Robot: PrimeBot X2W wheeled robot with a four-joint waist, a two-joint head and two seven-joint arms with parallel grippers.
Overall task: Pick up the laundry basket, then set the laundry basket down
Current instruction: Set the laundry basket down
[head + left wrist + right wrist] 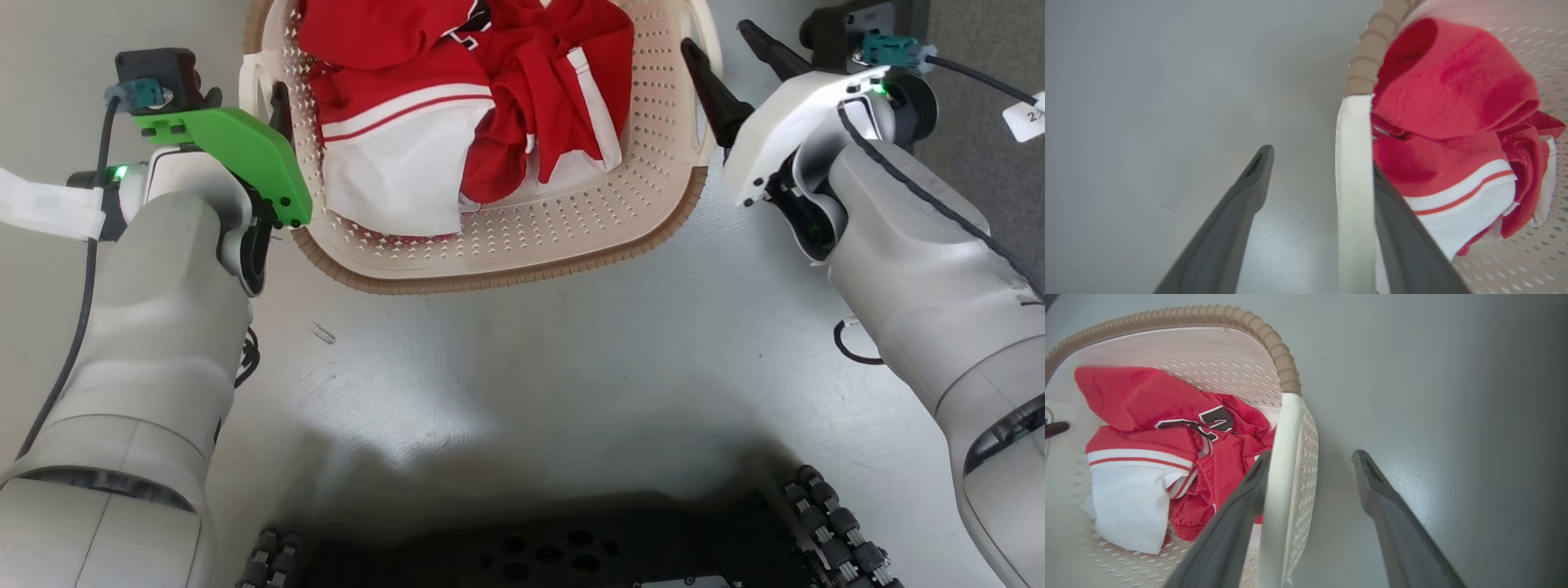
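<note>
The laundry basket [571, 224] is cream-white and perforated with a brown woven-look rim, and it sits on the grey floor at the top centre of the head view. Red and white clothes [457, 106] lie inside it. My left gripper [265, 94] is open at the basket's left side. In the left wrist view it [1319, 157] straddles the white left handle [1355, 163], one finger inside the basket, one outside. My right gripper [718, 37] is open at the right side. In its wrist view it [1311, 454] straddles the right handle [1286, 457], whose inner face the inside finger touches.
The grey floor [522, 367] stretches out in front of the basket. My dark base and its wheels [824, 506] fill the bottom edge of the head view. A black cable loop [853, 343] lies by the right arm. Darker flooring [980, 122] starts at the upper right.
</note>
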